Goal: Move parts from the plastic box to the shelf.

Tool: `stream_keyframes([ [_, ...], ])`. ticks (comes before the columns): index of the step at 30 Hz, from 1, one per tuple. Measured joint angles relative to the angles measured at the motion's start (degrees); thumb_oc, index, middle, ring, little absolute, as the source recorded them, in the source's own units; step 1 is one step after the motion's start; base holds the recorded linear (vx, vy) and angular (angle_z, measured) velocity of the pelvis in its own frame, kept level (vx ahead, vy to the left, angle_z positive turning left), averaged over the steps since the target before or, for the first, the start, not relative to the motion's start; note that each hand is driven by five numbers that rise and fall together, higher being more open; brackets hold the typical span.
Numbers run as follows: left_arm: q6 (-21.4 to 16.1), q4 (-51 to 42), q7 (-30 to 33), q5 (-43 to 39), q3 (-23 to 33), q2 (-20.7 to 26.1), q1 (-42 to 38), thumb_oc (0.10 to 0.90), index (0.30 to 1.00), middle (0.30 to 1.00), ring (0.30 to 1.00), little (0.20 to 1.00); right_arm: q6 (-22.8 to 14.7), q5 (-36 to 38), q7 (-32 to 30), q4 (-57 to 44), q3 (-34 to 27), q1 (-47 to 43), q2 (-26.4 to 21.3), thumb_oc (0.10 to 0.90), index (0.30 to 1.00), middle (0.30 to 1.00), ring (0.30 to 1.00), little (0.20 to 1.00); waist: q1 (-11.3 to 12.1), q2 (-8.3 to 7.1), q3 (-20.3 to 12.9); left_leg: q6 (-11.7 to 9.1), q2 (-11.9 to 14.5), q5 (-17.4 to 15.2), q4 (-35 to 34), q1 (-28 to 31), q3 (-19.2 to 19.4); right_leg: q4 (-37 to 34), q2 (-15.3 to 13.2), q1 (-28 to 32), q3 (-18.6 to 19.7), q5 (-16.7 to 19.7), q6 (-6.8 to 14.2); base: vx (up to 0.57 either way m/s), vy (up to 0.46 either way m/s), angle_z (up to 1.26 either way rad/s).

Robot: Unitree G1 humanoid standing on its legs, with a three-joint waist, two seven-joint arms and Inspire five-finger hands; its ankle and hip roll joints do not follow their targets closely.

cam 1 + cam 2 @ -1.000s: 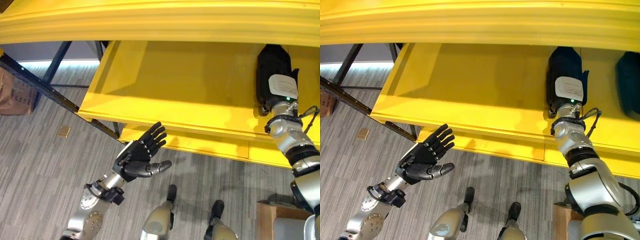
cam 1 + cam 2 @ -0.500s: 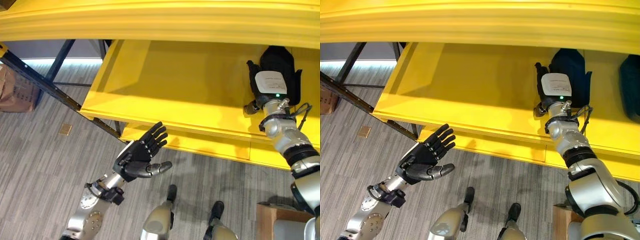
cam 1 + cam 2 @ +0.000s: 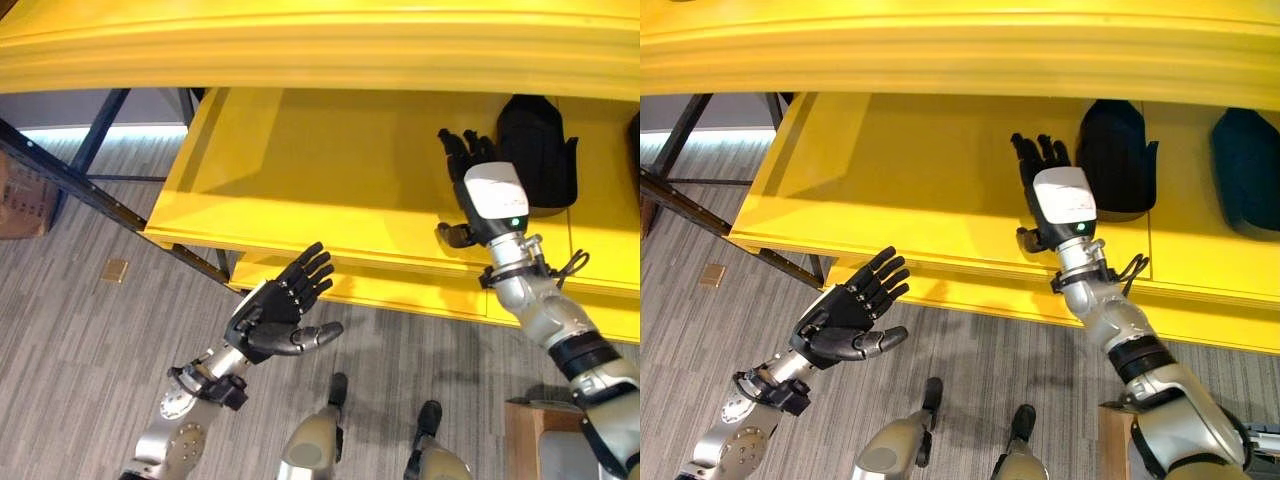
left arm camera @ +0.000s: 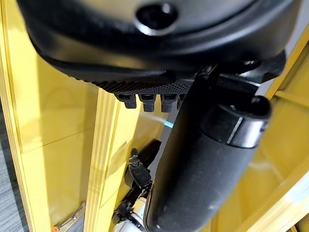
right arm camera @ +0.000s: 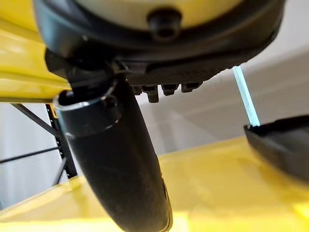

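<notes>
Yellow shelf [image 3: 330,190] above grey striped floor [image 3: 70,330]. Black part [image 3: 535,150] lies on the shelf toward its right side, nothing gripping it. Right hand [image 3: 480,185] just left of the part, apart from it, fingers [image 3: 458,148] straight and released, empty. Second dark part [image 3: 1245,170] farther right on the shelf. Left hand [image 3: 275,315] low before the shelf edge, fingers spread, holding nothing.

Right hand [image 3: 1052,190] off the black part [image 3: 1116,158], fingers now straight.
</notes>
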Motion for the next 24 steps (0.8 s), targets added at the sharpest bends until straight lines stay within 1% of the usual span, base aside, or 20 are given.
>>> stream_keyframes([
  [1,-0.6,0.0,0.1,0.0,0.0,-0.3,0.2,0.900,1.000,1.000,1.000,1.000,-0.2,0.5,0.5,-2.9,-0.8,2.0,0.6,0.900,1.000,1.000,1.000,1.000,-0.3,-0.03,0.0,0.1,0.0,-0.1,0.0,0.1,0.2,0.0,-0.1,0.0,0.4,0.0,0.0,-0.03,0.143,-0.08],
  [2,-1.3,-0.1,0.2,0.0,0.0,-0.9,0.3,0.900,1.000,1.000,1.000,1.000,-1.0,1.7,1.5,-9.6,-3.0,6.5,2.3,0.900,1.000,1.000,1.000,1.000,-0.8,-0.19,0.1,0.2,-0.1,-0.2,0.0,0.3,0.5,0.0,-0.1,0.0,1.0,0.0,0.0,-0.04,0.168,-0.09],
  [3,-1.6,-0.1,0.3,0.0,0.1,-1.1,0.5,0.900,1.000,1.000,1.000,1.000,-1.9,2.2,1.8,-13.4,-3.9,9.3,3.7,0.900,1.000,1.000,1.000,1.000,-1.3,-0.37,0.1,0.2,-0.2,-0.3,0.0,0.5,0.7,0.0,-0.2,0.2,1.2,0.0,0.0,-0.05,0.263,-0.16],
  [4,-1.7,-0.3,0.9,0.0,0.3,-2.3,0.7,0.900,1.000,1.000,1.000,1.000,-4.1,3.8,3.0,-20.4,-3.9,14.6,4.5,0.900,1.000,1.000,1.000,1.000,-2.5,-0.86,0.0,0.3,-0.3,-0.6,-0.1,1.3,1.2,0.0,-0.4,0.8,1.5,0.0,0.1,-0.04,0.196,-0.12],
  [6,-1.7,-0.3,1.2,0.1,0.7,-3.6,0.7,0.900,1.000,1.000,1.000,1.000,-5.1,5.1,4.3,-24.7,-4.6,18.2,4.8,0.900,1.000,1.000,1.000,1.000,-3.6,-1.49,0.0,0.4,-0.4,-0.8,-0.2,2.0,1.6,0.0,-0.5,1.3,1.7,-0.1,0.1,-0.03,0.148,-0.09],
  [7,-1.9,-0.7,1.2,0.1,1.0,-4.2,1.2,0.900,1.000,1.000,1.000,1.000,-5.6,6.5,4.6,-26.4,-5.1,20.2,5.6,0.900,1.000,1.000,1.000,1.000,-3.9,-2.09,-0.3,0.5,-0.4,-1.0,-0.2,2.3,1.7,0.0,-0.5,1.4,1.9,-0.2,0.2,-0.05,0.182,-0.23],
  [8,-2.7,-0.8,1.4,0.1,1.7,-4.9,2.0,0.900,1.000,1.000,1.000,1.000,-6.7,8.6,5.0,-27.8,-5.3,23.1,6.4,0.900,1.000,1.000,1.000,1.000,-4.9,-3.45,-1.0,0.8,-0.3,-1.6,-0.6,3.0,2.5,0.0,-0.5,1.4,2.9,-0.2,0.2,-0.05,0.172,-0.25],
  [12,-2.9,-0.8,1.4,0.5,2.2,-4.9,2.1,0.900,1.000,1.000,1.000,1.000,-6.8,11.4,8.4,-28.6,-7.6,27.7,6.3,0.900,1.000,1.000,1.000,1.000,-6.3,-5.70,-2.3,1.0,-0.3,-1.9,-1.0,3.7,4.0,0.0,-0.8,1.5,4.2,-0.1,0.3,-0.08,0.222,-0.19],
  [14,-2.9,-0.8,1.3,0.6,2.2,-4.9,2.2,0.900,1.000,1.000,1.000,1.000,-6.9,11.8,9.1,-30.0,-8.4,29.6,6.1,0.900,1.000,1.000,1.000,1.000,-6.6,-6.11,-2.8,1.0,-0.3,-2.0,-1.0,4.0,4.5,0.0,-0.9,1.4,4.4,-0.1,0.3,-0.07,0.210,-0.13],
  [17,-2.9,-0.8,1.0,0.6,2.2,-4.8,2.3,0.900,1.000,1.000,1.000,1.000,-7.1,11.8,9.1,-30.4,-9.0,30.0,6.1,0.900,1.000,1.000,1.000,1.000,-7.7,-6.90,-3.9,1.2,-0.5,-2.2,-0.9,4.0,4.9,0.0,-1.2,1.3,4.8,0.1,0.6,-0.07,0.195,-0.07],
  [19,-2.9,-0.8,0.6,0.6,2.0,-4.7,2.0,0.900,1.000,1.000,1.000,1.000,-7.3,11.9,9.0,-30.9,-10.7,30.2,6.1,0.900,1.000,1.000,1.000,1.000,-7.9,-7.24,-4.1,1.3,-0.8,-2.3,-0.9,4.5,5.5,0.0,-1.5,1.3,5.1,0.3,0.8,-0.06,0.166,-0.13],
  [21,-2.9,-0.8,0.1,0.6,2.0,-4.6,2.0,0.900,1.000,1.000,1.000,1.000,-7.3,12.6,8.9,-32.1,-11.9,30.3,6.0,0.900,1.000,1.000,1.000,1.000,-8.1,-7.25,-4.1,1.5,-1.1,-2.5,-1.0,4.6,6.1,0.0,-1.8,1.3,5.7,0.4,1.0,-0.11,0.152,-0.15],
  [22,-2.9,-0.7,0.0,0.6,1.7,-4.6,2.0,0.900,1.000,1.000,1.000,1.000,-7.3,13.1,8.7,-32.8,-12.2,30.7,6.2,0.900,1.000,1.000,1.000,1.000,-8.7,-7.57,-4.3,1.5,-1.4,-2.5,-0.7,5.0,6.7,0.1,-1.8,0.9,6.1,0.7,1.4,-0.12,0.093,-0.28],
  [24,-3.6,-0.6,0.0,0.9,1.3,-4.4,2.3,0.900,1.000,1.000,1.000,1.000,-8.2,14.0,8.1,-34.3,-12.2,31.8,7.9,0.900,1.000,1.000,1.000,1.000,-9.0,-8.26,-4.6,1.4,-1.4,-2.4,-0.8,5.0,9.0,1.4,-1.8,-1.1,6.3,1.1,1.6,-0.12,0.063,-0.53],
])
